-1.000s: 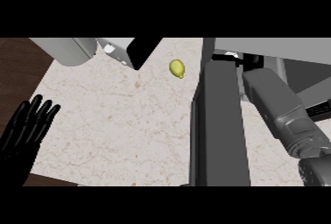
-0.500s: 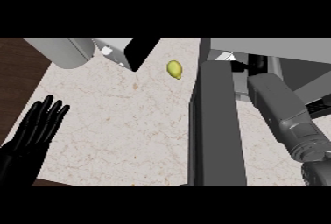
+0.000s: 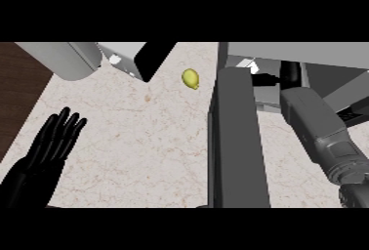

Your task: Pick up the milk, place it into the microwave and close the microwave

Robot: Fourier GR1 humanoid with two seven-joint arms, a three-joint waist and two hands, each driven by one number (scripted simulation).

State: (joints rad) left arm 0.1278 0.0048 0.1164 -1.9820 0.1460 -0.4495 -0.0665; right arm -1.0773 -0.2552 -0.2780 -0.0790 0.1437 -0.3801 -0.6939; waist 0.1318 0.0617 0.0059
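The left hand [image 3: 47,156] is seen over the bench's [image 3: 144,146] near left corner, its fingers [image 3: 66,122] straight and together, with nothing held. The right forearm [image 3: 320,134] is stretched past the open microwave door [image 3: 236,141], which stands edge-on along the bench's right side. The right hand [image 3: 288,78] is reached into the microwave [image 3: 302,53] at the far right; whether its fingers are curled or straight cannot be told, and the milk cannot be made out there. A small yellow-green fruit [image 3: 190,78] lies near the bench's far edge, just left of the door. A grey appliance [image 3: 69,58] stands at the far left corner.
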